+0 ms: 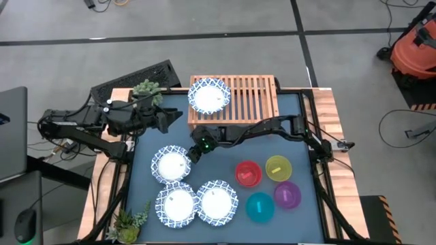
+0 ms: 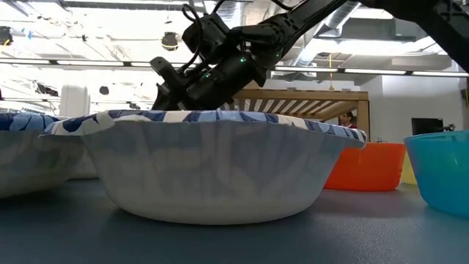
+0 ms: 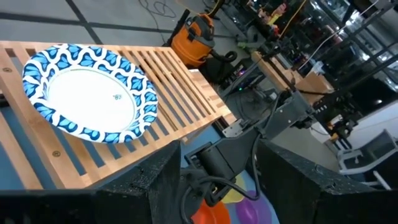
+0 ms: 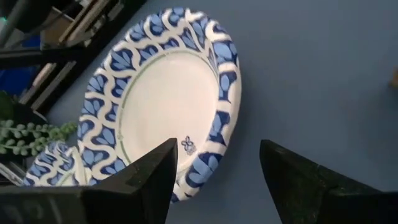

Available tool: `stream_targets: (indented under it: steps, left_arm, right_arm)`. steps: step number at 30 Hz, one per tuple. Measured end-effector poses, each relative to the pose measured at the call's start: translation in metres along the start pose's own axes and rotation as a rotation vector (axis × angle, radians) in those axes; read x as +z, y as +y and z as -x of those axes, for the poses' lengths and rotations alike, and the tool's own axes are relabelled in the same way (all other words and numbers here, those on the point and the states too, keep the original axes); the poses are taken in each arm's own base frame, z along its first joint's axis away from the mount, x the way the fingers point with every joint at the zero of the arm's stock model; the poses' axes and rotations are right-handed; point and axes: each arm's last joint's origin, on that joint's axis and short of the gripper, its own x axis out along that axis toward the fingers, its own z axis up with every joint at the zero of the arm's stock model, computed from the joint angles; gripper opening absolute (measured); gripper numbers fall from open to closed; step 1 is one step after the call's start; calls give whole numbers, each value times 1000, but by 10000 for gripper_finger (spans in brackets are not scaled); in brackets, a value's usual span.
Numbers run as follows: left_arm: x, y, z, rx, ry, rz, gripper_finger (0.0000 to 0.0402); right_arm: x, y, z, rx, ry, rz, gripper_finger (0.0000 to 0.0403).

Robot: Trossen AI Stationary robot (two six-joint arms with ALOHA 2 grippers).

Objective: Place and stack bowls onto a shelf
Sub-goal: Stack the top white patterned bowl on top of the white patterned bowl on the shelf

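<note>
Your right gripper (image 1: 193, 152) is hanging, from above, just off the shelf-side rim of the nearest patterned bowl (image 1: 171, 164), which is sitting toward the bench's left edge; two more patterned bowls (image 1: 178, 205) (image 1: 217, 202) are lying along the near edge, and the four coloured bowls (image 1: 268, 184) are grouped toward the right edge. One bowl (image 1: 210, 95) is already resting on the shelf's (image 1: 255, 101) left end. Your left gripper (image 1: 165, 117) is waiting beside the shelf's left end, so the right arm is the nearer one.

At bench level, the right gripper (image 2: 170, 81) is showing above the rim line of a foreground bowl (image 2: 212, 172), clear of it.

Through the left wrist, the fingers (image 3: 161, 186) are standing apart, holding nothing, aimed past the shelved bowl (image 3: 90, 93).

Through the right wrist, the fingers (image 4: 155, 180) are spread wide with the target bowl's (image 4: 165, 99) patterned rim lying between them, nothing gripped.
</note>
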Motion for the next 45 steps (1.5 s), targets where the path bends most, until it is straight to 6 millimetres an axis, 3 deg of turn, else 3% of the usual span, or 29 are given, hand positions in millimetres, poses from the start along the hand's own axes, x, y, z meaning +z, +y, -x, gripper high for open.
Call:
stream_targets:
  steps: [19, 25, 31, 38, 45]
  left_arm:
    - [0, 0, 0, -3, -1, 18, 201]
    - [0, 0, 0, -3, -1, 18, 201]
    - [0, 0, 0, -8, 5, 19, 201]
    - [0, -1, 0, -11, 9, 32, 201]
    - [0, -1, 0, -12, 10, 16, 201]
  right_arm:
    - [-8, 10, -2, -80, -68, 54, 255]
    - [-28, -7, -27, -70, 15, 16, 254]
    - [-29, -10, -30, -58, 36, 11, 254]
    - [-22, -9, -18, -31, 97, 9, 254]
    - [0, 8, 13, -21, 49, 105, 254]
